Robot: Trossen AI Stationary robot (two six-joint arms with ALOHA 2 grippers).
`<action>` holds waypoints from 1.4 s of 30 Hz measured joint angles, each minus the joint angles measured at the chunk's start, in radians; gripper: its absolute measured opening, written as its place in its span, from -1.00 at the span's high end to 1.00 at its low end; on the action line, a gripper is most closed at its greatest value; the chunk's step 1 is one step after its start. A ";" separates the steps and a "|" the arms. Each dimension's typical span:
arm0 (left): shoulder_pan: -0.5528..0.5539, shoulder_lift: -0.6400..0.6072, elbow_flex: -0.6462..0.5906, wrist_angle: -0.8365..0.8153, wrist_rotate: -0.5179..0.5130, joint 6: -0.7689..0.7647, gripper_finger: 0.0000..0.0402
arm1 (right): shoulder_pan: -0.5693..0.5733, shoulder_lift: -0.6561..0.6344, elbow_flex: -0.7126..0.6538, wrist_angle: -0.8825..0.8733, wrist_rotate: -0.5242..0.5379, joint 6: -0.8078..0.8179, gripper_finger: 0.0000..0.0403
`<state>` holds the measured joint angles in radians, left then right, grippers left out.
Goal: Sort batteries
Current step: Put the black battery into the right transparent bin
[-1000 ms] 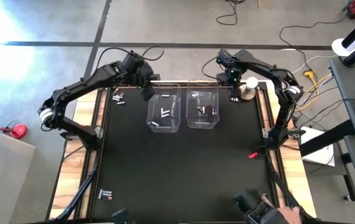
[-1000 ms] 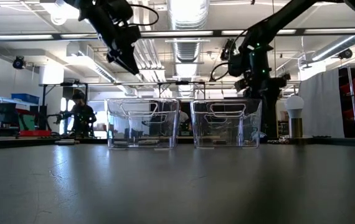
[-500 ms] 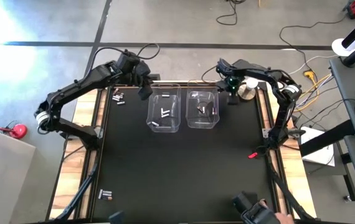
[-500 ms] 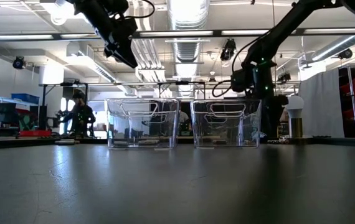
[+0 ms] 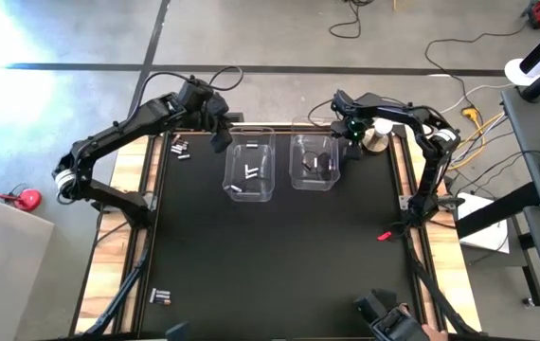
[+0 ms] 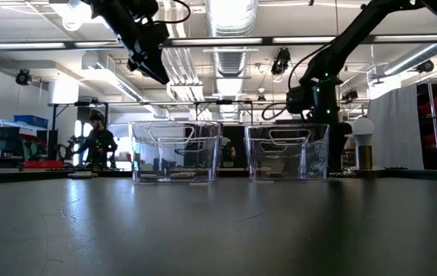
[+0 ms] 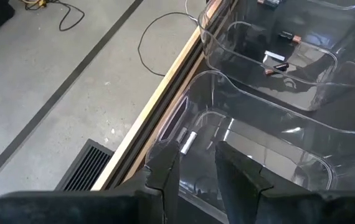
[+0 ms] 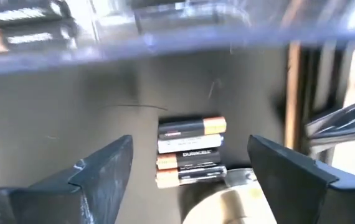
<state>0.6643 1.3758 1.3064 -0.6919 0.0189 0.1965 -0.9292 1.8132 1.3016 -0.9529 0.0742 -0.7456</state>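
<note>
1. my left claw (image 5: 221, 140) hangs high over the mat's far edge, just beside the left bin's (image 5: 251, 171) far left corner; its fingers (image 7: 165, 171) stand a narrow gap apart with nothing between them.
2. my right claw (image 5: 352, 144) is low at the right bin's (image 5: 314, 163) far right corner, fingers (image 8: 96, 171) wide apart, touching nothing i can make out.
3. between those fingers lies a small stack of dark, copper-ended batteries (image 8: 190, 150) on the mat (image 5: 270, 256), near the bin's wall and a round pale object (image 5: 378, 135).
4. the left bin holds white batteries (image 5: 250, 171); the right bin holds dark ones (image 5: 314, 162).
5. the two bins sit apart, a slim gap between them, both close to the far edge.
6. loose batteries (image 5: 181, 148) lie at the far left edge, more (image 5: 160, 297) at the near left corner.
7. the mat's middle and near half are open; a small red thing (image 5: 385, 236) sits at the right edge.
</note>
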 joint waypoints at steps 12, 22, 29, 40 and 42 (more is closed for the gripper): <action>0.000 0.000 0.000 0.013 0.000 0.000 0.59 | 0.006 -0.042 0.075 0.000 -0.150 -0.090 -0.51; 0.000 0.001 0.000 0.014 0.000 0.000 0.59 | 0.088 -0.037 0.078 -0.006 -0.187 -0.067 -0.44; 0.000 0.001 0.000 0.014 0.000 0.002 0.59 | 0.135 -0.084 0.078 -0.043 -0.188 -0.101 -0.47; 0.000 0.001 0.000 0.019 0.000 0.030 0.59 | 0.041 -0.119 0.077 -0.101 -0.036 -0.161 -0.44; 0.000 0.001 0.000 0.019 0.000 0.030 0.59 | 0.028 -0.104 0.071 -0.111 -0.039 -0.162 -0.42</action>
<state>0.6647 1.3769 1.3064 -0.6734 0.0189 0.2262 -0.9017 1.7097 1.3726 -1.0639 0.0352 -0.9071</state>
